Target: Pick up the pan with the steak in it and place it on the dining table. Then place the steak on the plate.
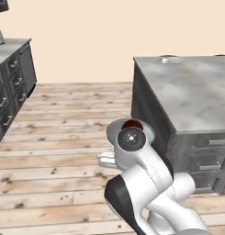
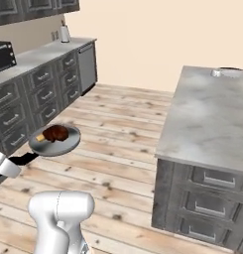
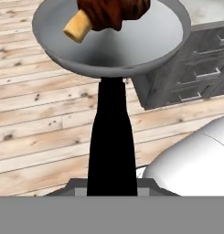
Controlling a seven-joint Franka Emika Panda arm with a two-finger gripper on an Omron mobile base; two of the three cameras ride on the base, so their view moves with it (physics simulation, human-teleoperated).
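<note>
Gripper [image 2: 14,161] is clamped on the black handle of the pan [image 2: 56,141], steak [image 2: 56,133] inside, hanging over open wood floor [image 2: 118,144] between the counter [image 2: 38,84] and the marble-topped block [image 2: 207,114]. Hand view shows the handle (base views mostly hide it).

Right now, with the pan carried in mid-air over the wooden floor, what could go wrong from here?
1. The gripper holds the pan only by the end of its black handle, so the pan might tilt or twist in the grip.
2. The steak lies loose in the shallow pan and could slide out onto the floor.
3. The marble-topped cabinet stands near; a swing could clip it.
</note>
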